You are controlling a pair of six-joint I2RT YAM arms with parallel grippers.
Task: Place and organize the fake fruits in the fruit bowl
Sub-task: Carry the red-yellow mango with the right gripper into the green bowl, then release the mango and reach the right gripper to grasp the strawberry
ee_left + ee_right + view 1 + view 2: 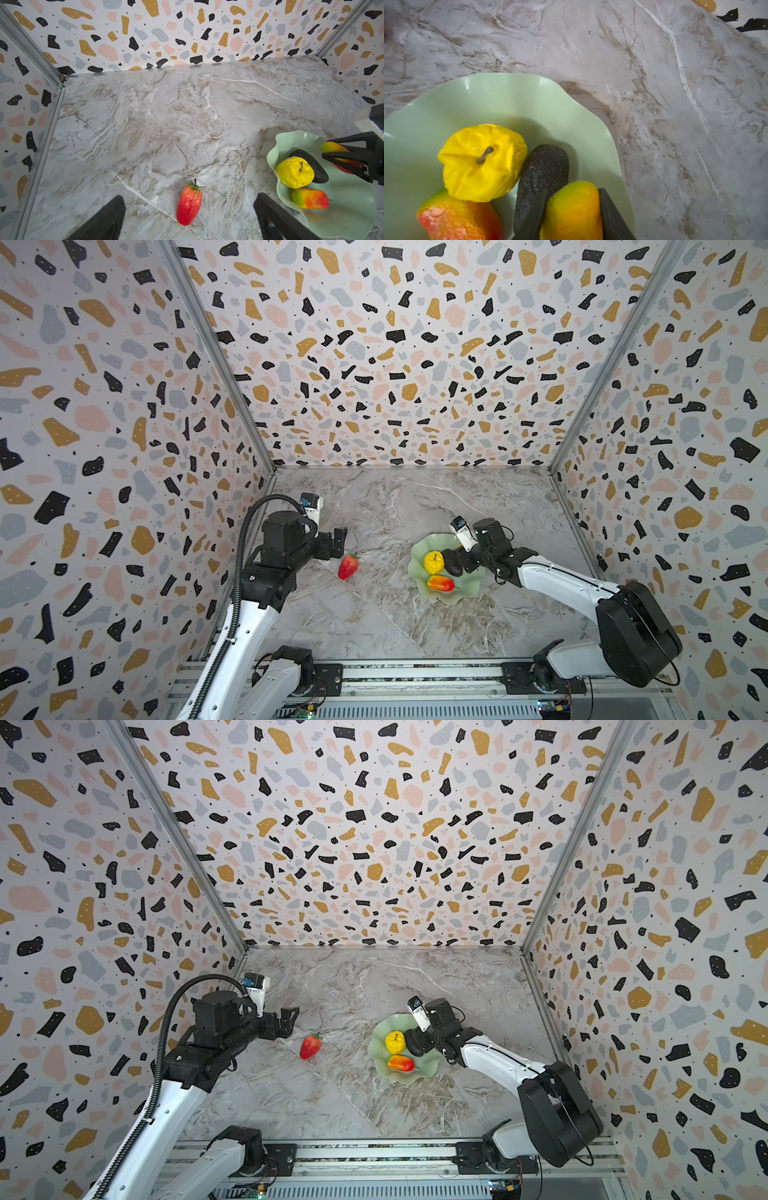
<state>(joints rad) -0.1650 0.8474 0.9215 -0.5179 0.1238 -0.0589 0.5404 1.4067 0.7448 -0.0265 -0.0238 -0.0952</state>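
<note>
The step in hand looks like setting down a mango. The right gripper (571, 216) is clamped on the held mango (332, 147) over the right side of the bowl (467, 587), right of centre in both top views. Whether this mango already rests on the dish, I cannot tell. It sits just beside the avocado (452, 564), which touches the yellow fruit (433, 562). The second mango (440, 583) lies below them in the frame, near the lower rim.

The strawberry (348, 566) lies on the table (374, 614), well left of the bowl. The left gripper (336, 541) hangs just above it in the frame, its jaws apart and empty.

Next, the right jaws likely need to part and lift away without nudging the avocado. The left arm then has to drop over the strawberry.

Count: five fruits, namely two mangoes, one avocado, one yellow fruit and one strawberry. Three lie in the bowl, one is gripped and one is outside. There is one bowl and two grippers.
</note>
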